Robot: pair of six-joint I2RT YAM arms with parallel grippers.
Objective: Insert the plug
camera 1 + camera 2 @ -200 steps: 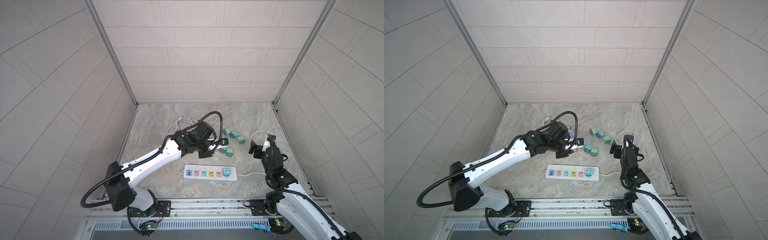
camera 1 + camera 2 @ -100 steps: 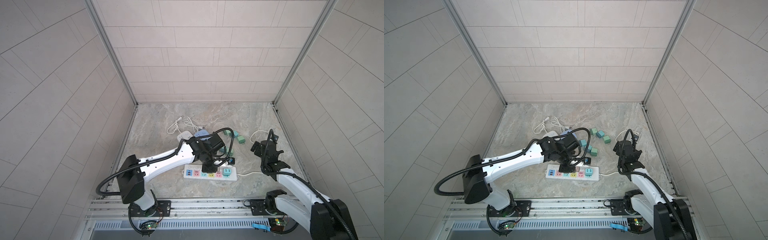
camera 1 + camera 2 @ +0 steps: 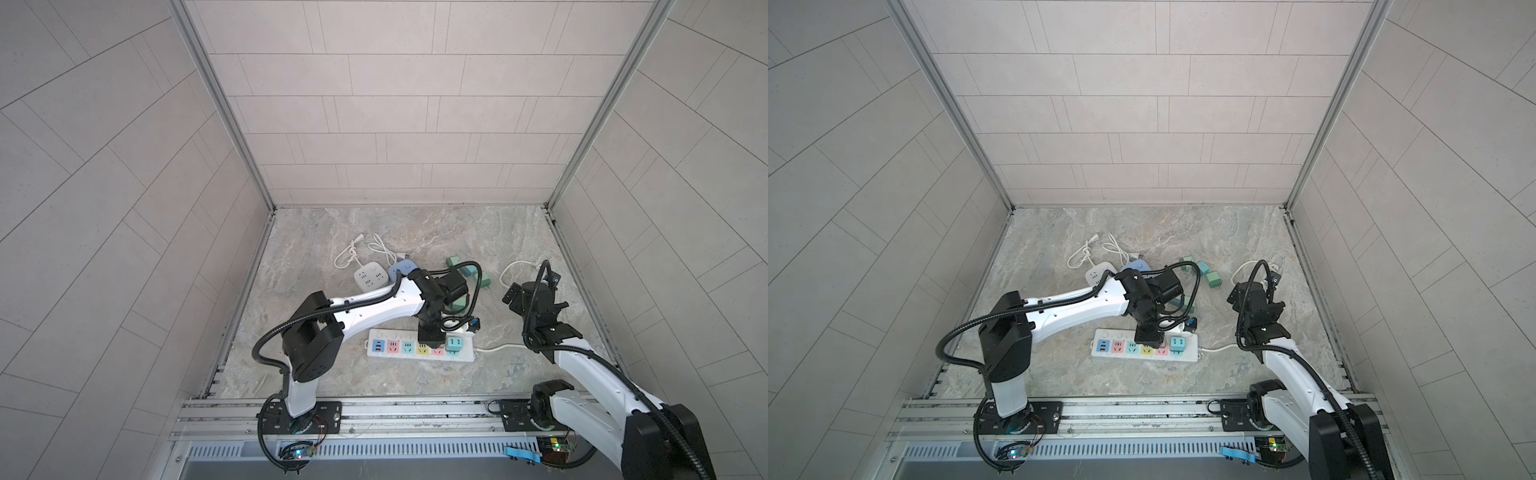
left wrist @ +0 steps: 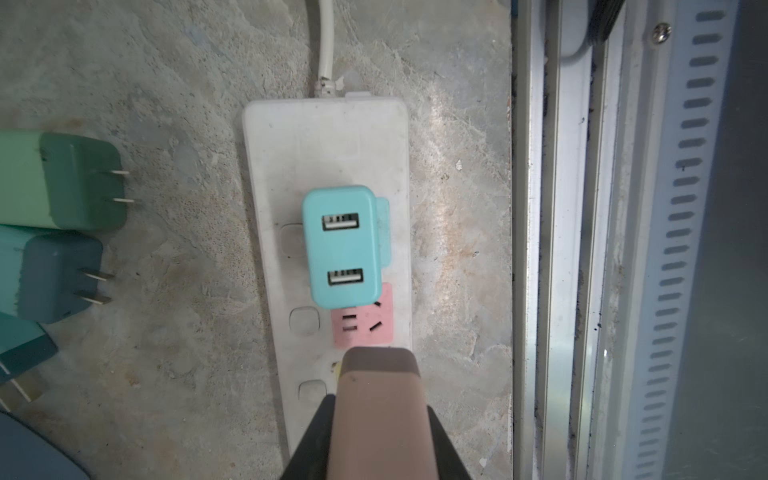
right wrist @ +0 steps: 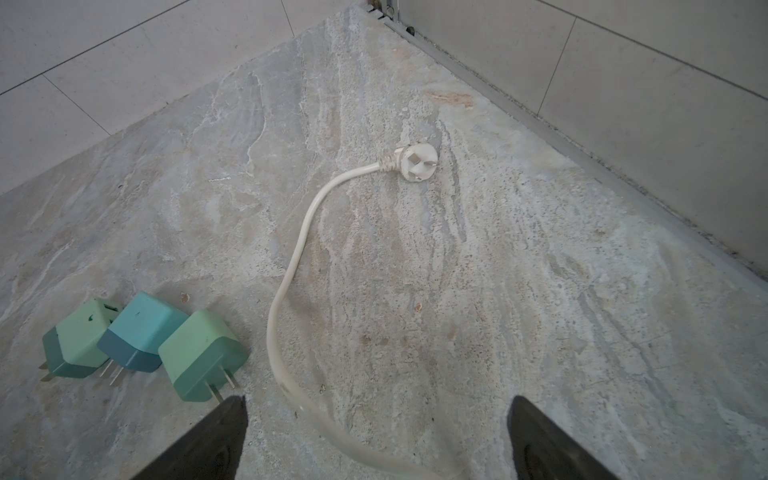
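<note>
My left gripper (image 3: 430, 338) (image 3: 1148, 338) is shut on the plug (image 4: 378, 399), a brownish-pink block held between the black jaws. It hangs right over the white power strip (image 3: 378, 334) (image 4: 316, 137), at the yellow socket beside the pink socket (image 4: 363, 324). The plug's prongs are hidden, so I cannot tell whether they touch the socket. A teal USB charger (image 4: 343, 245) (image 3: 454, 344) sits plugged into the end socket. My right gripper (image 3: 532, 286) (image 5: 376, 436) is open and empty above the floor at the right.
Loose green and teal chargers (image 5: 201, 353) (image 4: 83, 183) lie behind the strip. The strip's white cord (image 5: 286, 282) loops to a white three-pin plug (image 5: 415, 162) near the right wall. A small white socket block (image 3: 369, 279) lies at the back. The metal rail (image 3: 374, 411) runs along the front.
My left arm has swung from the loose chargers forward over the power strip, still shut on the plug. The right arm has shifted and turned slightly.
</note>
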